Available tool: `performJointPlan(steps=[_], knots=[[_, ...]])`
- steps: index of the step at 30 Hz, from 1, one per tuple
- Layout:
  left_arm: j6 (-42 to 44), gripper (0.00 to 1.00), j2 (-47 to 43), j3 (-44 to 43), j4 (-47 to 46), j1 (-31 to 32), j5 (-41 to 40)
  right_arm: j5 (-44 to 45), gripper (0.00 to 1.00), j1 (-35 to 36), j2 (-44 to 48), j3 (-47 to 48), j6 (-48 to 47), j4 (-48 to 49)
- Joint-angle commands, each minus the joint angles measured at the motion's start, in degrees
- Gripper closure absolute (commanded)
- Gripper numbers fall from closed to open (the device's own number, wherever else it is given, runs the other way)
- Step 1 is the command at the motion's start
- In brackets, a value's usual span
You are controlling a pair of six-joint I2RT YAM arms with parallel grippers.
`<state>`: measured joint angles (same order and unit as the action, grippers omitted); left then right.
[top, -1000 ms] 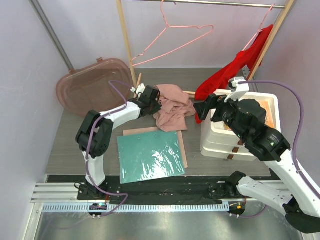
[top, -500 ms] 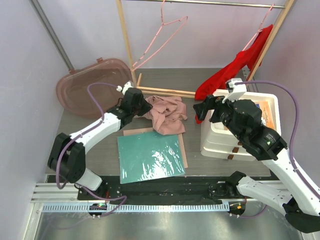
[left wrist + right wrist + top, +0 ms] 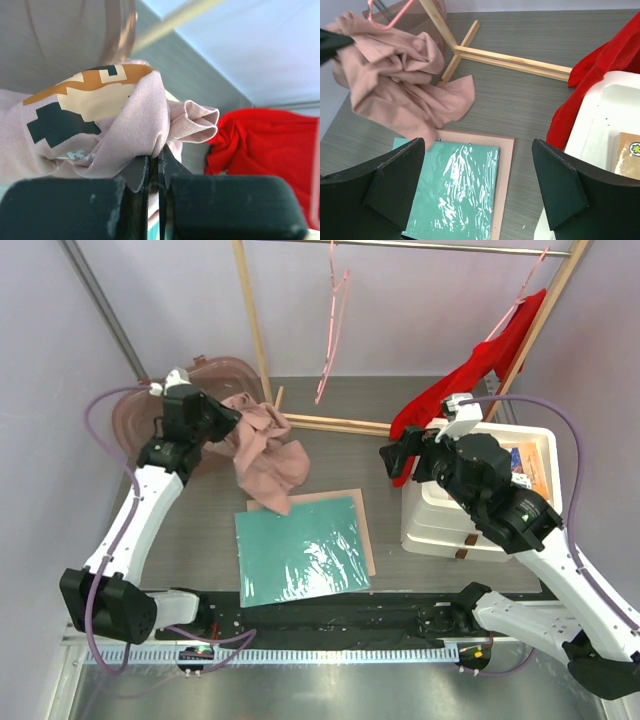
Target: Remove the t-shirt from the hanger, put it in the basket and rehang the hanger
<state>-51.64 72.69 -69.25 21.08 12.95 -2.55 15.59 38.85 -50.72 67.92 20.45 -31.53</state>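
Up at 10 o'clock: t-shirt (image 3: 268, 455) dangling from the left gripper (image 3: 225, 421), clamped on a fold, already clear of the hanger (image 3: 335, 310) at 12. Looks soft, light, floppy; best pinched at a thick bunch. Over at 3, right gripper (image 3: 393, 458) gaping, empty.

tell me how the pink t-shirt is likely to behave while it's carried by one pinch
Probably very floppy: the pink t-shirt hangs in crumpled folds below the left gripper. Likely light, since a small pinch of fabric holds it all. Its loose tail may drag or snag on the teal sheet.
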Motion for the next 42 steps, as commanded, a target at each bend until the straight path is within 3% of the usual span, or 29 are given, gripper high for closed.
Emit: performJointPlan(steps=[1,10,13,21,22,29,35,38,42], knots=[[6.01,1.00,-1.32,-10.89,4.05,-3.80,2.02,-1.18,0.07,0.08,-0.61,0.46,1.44,2.79],[12.35,1.00,1.31,-22.22,2.30,-4.69,-5.70,-1.36,0.07,0.08,-0.87,1.07,1.44,2.96],[13.93,1.00,2.11,-22.86,-0.59,-4.69,-13.25,-1.36,0.07,0.08,-0.79,1.34,1.26,2.79],[20.17,1.00,0.08,-16.09,-20.80,-4.69,-25.40,-0.83,0.07,0.08,0.09,2.66,0.56,1.30],[20.78,1.00,0.44,-15.83,-26.65,-4.69,-26.36,-0.57,0.07,0.08,0.09,2.74,0.47,1.12],[21.67,1.00,8.34,-22.23,-37.69,-4.69,-32.94,-1.70,0.07,0.08,-0.70,3.62,0.91,0.50],[23.68,0.98,18.62,-32.86,-36.02,-4.78,-40.69,-2.32,0.07,0.08,-0.08,3.97,1.17,-0.20],[23.78,0.94,23.11,-38.14,-28.58,-4.69,-38.42,-2.15,0.07,0.08,0.18,4.24,1.09,-0.55],[15.53,0.77,21.28,-32.98,-19.27,-4.60,-39.72,-1.62,0.07,0.08,0.53,3.80,0.82,-0.55]])
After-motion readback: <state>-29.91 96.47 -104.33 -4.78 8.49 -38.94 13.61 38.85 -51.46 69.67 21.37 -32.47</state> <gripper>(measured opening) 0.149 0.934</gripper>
